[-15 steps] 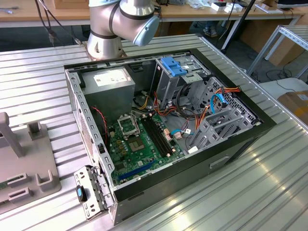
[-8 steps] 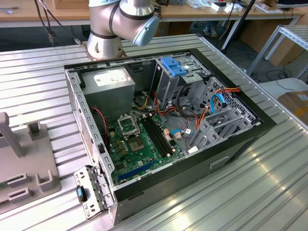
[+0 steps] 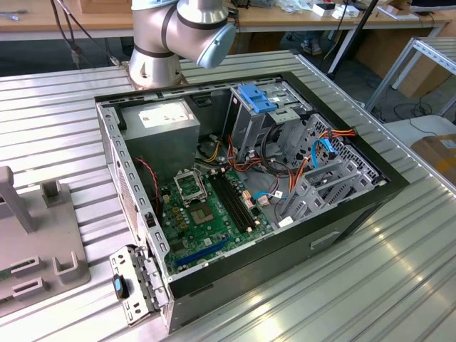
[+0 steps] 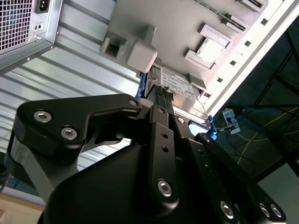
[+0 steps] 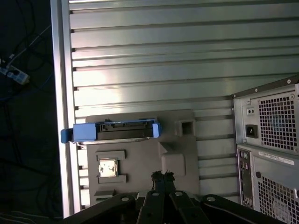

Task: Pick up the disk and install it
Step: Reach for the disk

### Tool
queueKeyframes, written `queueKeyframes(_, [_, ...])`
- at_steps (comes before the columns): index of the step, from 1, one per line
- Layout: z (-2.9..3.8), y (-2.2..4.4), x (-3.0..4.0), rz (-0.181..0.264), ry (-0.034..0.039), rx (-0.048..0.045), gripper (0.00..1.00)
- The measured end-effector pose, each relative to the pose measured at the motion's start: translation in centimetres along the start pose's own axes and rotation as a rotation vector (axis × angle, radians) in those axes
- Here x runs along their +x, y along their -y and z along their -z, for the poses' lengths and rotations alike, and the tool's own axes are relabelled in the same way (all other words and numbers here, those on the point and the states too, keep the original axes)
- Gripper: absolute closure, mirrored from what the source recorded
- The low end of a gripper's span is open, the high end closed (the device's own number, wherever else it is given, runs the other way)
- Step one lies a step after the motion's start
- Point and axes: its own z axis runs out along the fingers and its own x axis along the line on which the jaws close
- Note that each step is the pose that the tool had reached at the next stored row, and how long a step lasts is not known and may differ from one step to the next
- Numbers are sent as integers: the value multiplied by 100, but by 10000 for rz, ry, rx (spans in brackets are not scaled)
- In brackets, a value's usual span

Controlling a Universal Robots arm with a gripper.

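Observation:
The disk [image 5: 110,132] stands on its edge in a slot of a grey fixture [image 5: 140,163], with its blue carrier frame sticking out at both ends. In the second wrist view its white label [image 4: 180,86] shows just beyond my fingertips. My gripper [image 5: 162,175] hovers over the fixture, a short way from the disk and not touching it. Its black fingers look pressed together with nothing between them. In the second wrist view the gripper [image 4: 162,93] points toward the disk's labelled face.
An open computer case [image 3: 242,185] lies on the slatted metal table [image 3: 399,285], showing a motherboard, a power supply [image 3: 167,117] and a drive cage with a blue bracket [image 3: 260,96]. The grey fixture [image 3: 43,242] lies at the exterior view's left. The case's rear panel [image 5: 271,140] is beside the fixture.

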Motion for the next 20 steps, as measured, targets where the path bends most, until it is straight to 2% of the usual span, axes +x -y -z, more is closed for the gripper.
queueKeyframes(2, [0,1,14,-2,0,0,89])
queueKeyframes(5, [3,5,73,-1,-1,1,89])
queueKeyframes(11, [9,24,314,-1,1,0,89])
queueKeyframes(20, [9,25,334,0,2,0,89])
